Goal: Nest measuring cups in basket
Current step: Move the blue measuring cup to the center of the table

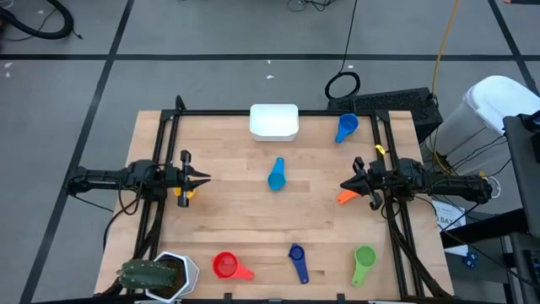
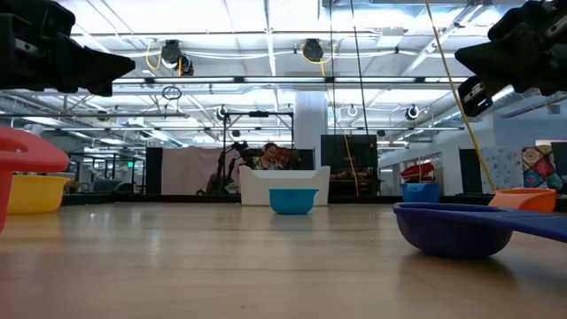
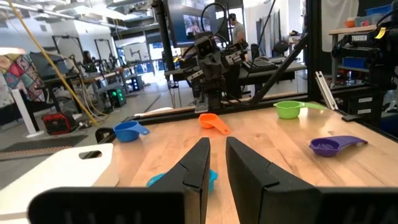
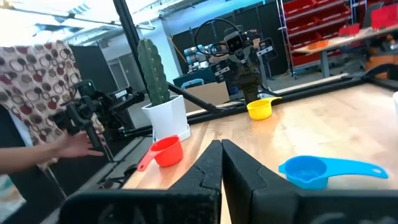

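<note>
The wooden table (image 1: 253, 203) held everything, and nothing had yet been nested. The white basket (image 1: 273, 122) sat empty at the middle of the far edge. The cactus pot (image 1: 164, 274) stood at the near left corner, no part of the job.

The cups lay scattered. A light blue cup (image 1: 277, 175) rested near the table's centre, in front of the basket, and a darker blue cup (image 1: 346, 127) lay to the basket's right. Along the near edge lay a red cup (image 1: 226, 265), a small dark blue cup (image 1: 296, 260) and a green cup (image 1: 364, 262). A yellow cup (image 1: 183, 193) sat under the left gripper (image 1: 200, 177), an orange cup (image 1: 347, 196) beside the right gripper (image 1: 348, 184).

Both arms hung above the table at its sides, holding nothing; the left fingers stood slightly apart, the right pinched together. The task looked to be at its very start. The next move probably called for opening one gripper and dropping onto the largest cup first.
</note>
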`<move>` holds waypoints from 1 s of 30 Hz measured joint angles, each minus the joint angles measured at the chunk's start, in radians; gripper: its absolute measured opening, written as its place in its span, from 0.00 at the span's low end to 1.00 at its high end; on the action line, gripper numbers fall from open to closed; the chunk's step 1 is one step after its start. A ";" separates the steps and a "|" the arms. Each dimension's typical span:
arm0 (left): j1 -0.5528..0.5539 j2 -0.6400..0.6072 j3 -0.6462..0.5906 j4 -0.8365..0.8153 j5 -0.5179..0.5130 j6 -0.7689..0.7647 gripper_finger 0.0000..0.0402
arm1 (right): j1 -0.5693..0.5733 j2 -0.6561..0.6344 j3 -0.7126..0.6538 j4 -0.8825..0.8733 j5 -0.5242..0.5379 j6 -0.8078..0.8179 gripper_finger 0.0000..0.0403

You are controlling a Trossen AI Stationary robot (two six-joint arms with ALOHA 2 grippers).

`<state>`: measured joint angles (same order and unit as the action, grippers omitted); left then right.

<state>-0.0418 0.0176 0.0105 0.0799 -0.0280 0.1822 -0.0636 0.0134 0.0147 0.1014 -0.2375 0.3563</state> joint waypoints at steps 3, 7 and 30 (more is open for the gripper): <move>0.000 0.000 0.000 0.000 0.000 -0.004 0.14 | 0.000 0.000 0.000 0.020 0.000 0.065 0.00; 0.000 0.000 0.000 0.000 0.000 -0.007 0.14 | 0.000 0.000 0.000 0.125 0.018 0.113 0.00; 0.000 0.000 0.000 0.199 0.002 -0.335 0.14 | -0.001 0.002 0.004 0.539 0.343 -0.003 0.00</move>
<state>-0.0418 0.0176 0.0105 0.2793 -0.0260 -0.1528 -0.0643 0.0151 0.0183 0.6405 0.1055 0.3529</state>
